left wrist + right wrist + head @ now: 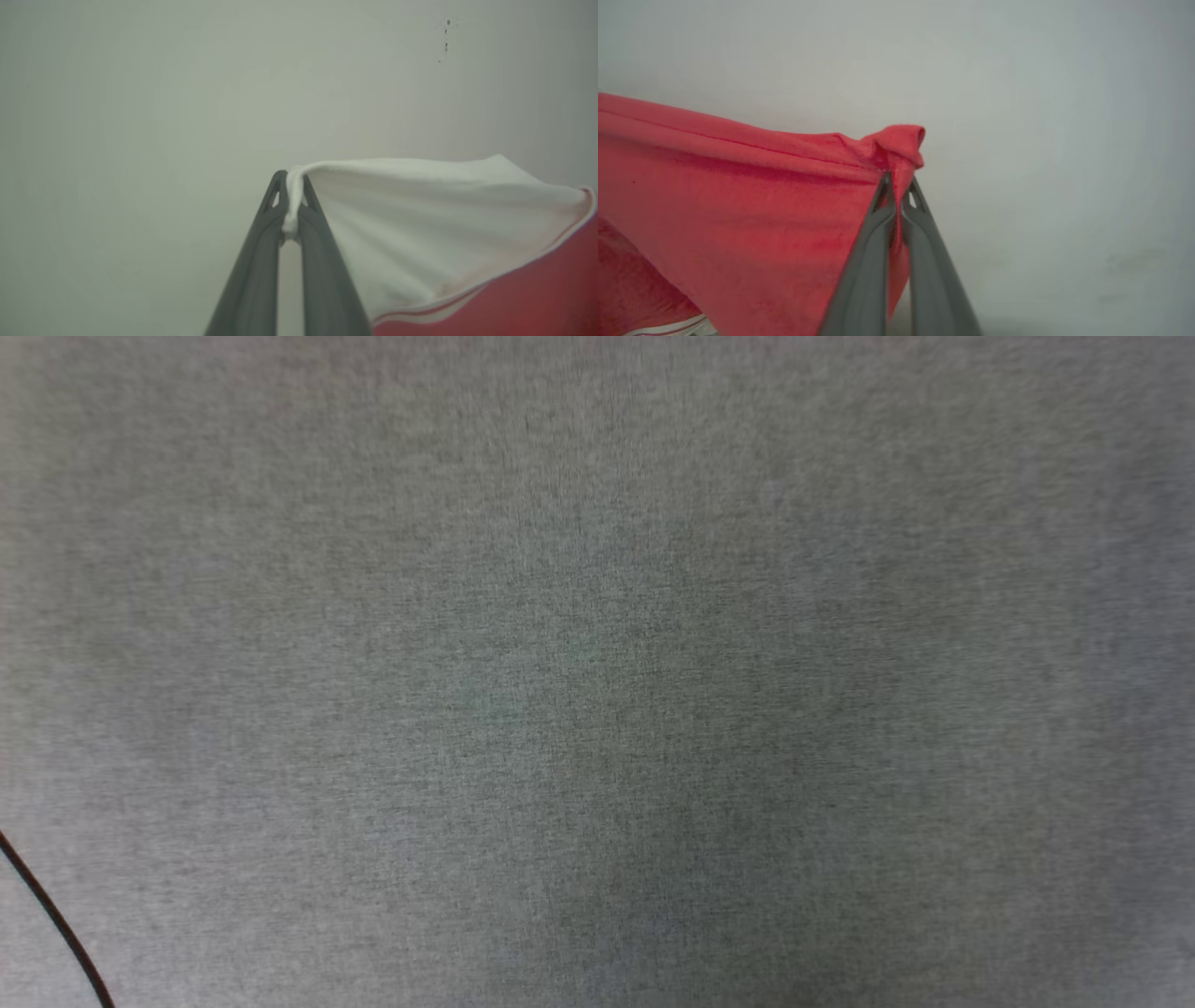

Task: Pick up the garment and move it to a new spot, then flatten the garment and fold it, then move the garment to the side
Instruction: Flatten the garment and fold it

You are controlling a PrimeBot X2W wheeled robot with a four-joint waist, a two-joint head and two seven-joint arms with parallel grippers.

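So both arms have hold of the shirt [738,210] right now. In the right wrist view, the right gripper [899,184] has its two dark fingers pressed together on a bunched-up corner of the red fabric. A little knob of cloth pokes out past the tips, and the rest of the red cloth spreads away to the left of that view with a stitched seam running along near the top edge. Down in that view's bottom left corner there's a bit of white and striped trim, kinda blurry. In the left wrist view, the left gripper [292,179] is pinching the edge of the white sleeve [420,224]. A thin roll of white fabric is squeezed between the fingers near the tips, the sleeve fans out to the right, and then it meets the red body of the shirt at the bottom right with a thin red-and-white line along the join. Behind the cloth in both wrist views is just a pale blank background [140,116], can't tell if it's wall or tabletop, with a few dark specks [446,39] near the top right of the left one. The head view is looking at a grey woven-looking surface [597,672] with a thin black line [51,919] crossing the bottom left corner. Could be a cable, can't tell.
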